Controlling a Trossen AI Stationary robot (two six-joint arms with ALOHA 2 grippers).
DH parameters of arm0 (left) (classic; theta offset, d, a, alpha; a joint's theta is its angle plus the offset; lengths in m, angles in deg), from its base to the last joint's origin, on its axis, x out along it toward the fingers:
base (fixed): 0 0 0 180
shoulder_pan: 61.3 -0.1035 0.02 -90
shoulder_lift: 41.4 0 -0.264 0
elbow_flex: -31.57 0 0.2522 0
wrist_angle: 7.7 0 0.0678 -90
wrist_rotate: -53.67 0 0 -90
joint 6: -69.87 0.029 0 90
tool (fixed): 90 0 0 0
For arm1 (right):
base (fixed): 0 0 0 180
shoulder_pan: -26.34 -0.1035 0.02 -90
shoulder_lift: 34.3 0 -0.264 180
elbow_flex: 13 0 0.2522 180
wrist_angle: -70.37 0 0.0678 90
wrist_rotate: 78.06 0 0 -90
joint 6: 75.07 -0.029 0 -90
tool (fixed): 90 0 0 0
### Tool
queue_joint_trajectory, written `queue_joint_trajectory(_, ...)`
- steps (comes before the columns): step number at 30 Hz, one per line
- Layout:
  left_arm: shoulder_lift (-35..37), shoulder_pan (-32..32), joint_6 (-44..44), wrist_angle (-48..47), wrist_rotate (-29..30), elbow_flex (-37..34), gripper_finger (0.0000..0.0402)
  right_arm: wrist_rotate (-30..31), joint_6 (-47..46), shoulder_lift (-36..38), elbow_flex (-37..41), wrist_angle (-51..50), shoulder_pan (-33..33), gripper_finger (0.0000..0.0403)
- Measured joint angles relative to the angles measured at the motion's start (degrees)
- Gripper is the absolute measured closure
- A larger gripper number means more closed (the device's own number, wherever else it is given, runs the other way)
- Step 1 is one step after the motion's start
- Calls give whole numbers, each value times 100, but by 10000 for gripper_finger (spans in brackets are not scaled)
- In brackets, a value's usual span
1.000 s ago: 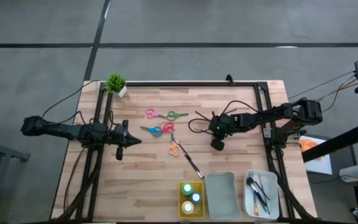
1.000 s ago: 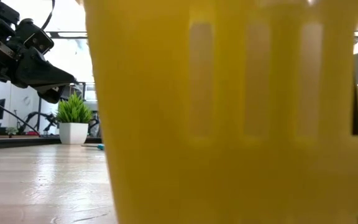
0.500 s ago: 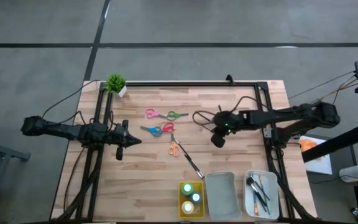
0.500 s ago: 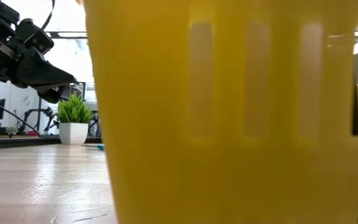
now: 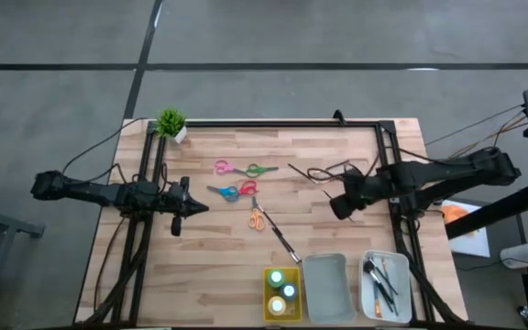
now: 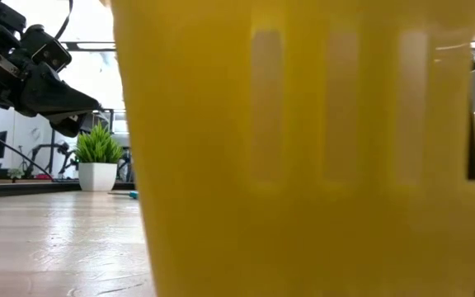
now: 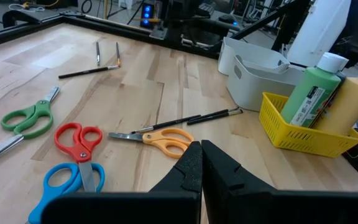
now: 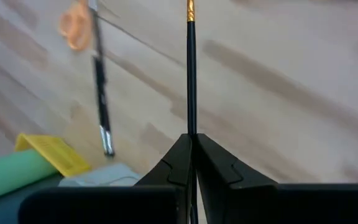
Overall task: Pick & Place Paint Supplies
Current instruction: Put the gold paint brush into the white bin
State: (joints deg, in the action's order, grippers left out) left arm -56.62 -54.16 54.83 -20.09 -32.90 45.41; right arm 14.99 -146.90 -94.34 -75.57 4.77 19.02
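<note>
From above, a wooden table (image 5: 209, 247) holds the work. The left gripper (image 5: 195, 207) hangs over the table's left part, its jaws pressed together on nothing. The right gripper (image 5: 341, 207) sits over the right part, jaws clamped on a thin brush (image 5: 315, 173) that runs up and left from it. Between the arms lie five scissors: pink-handled (image 5: 225, 168), green-handled (image 5: 258, 170), a blue pair, a red pair (image 5: 233, 192) and an orange pair (image 5: 258, 218). A dark brush (image 5: 284, 242) lies slantwise just below the orange pair. Along the near edge stand a yellow tray (image 5: 269, 295) with three paint bottles (image 5: 282, 291), a grey tray (image 5: 326, 288) and a white tray (image 5: 401, 291) holding brushes (image 5: 377, 280). A small potted plant (image 5: 171, 124) stands at the far left corner.

At table height, the yellow tray's wall (image 6: 303, 148) fills most of the picture. The left gripper (image 6: 81, 109) hangs at upper left, the plant (image 6: 99, 157) behind it.

The left wrist camera shows closed fingers (image 7: 191, 168) above the orange scissors (image 7: 160, 139), with red (image 7: 78, 142), blue (image 7: 67, 182) and green (image 7: 25, 118) handles beside, two brushes (image 7: 191, 119) lying beyond, and green and yellow bottles (image 7: 316, 93) in the yellow tray.

The right wrist camera shows fingers (image 8: 180, 158) pinching the thin brush (image 8: 191, 68), lifted over the wood.
</note>
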Motion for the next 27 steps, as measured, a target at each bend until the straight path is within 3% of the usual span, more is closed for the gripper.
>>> queue_joint_trajectory(11, 0, 1, 0, -1, 0, 0, 401, 1040, -3088, -935, -1450, -2185, -2193, 390)
queue_joint_trajectory(20, 0, 2, 0, -1, -1, 0, 401, 1014, -4809, -2148, -2381, -3142, -3671, 390)
queue_joint_trajectory(27, 0, 2, 0, -1, -1, 0, 401, 693, -5457, -2998, -3027, -3752, -4575, 390)
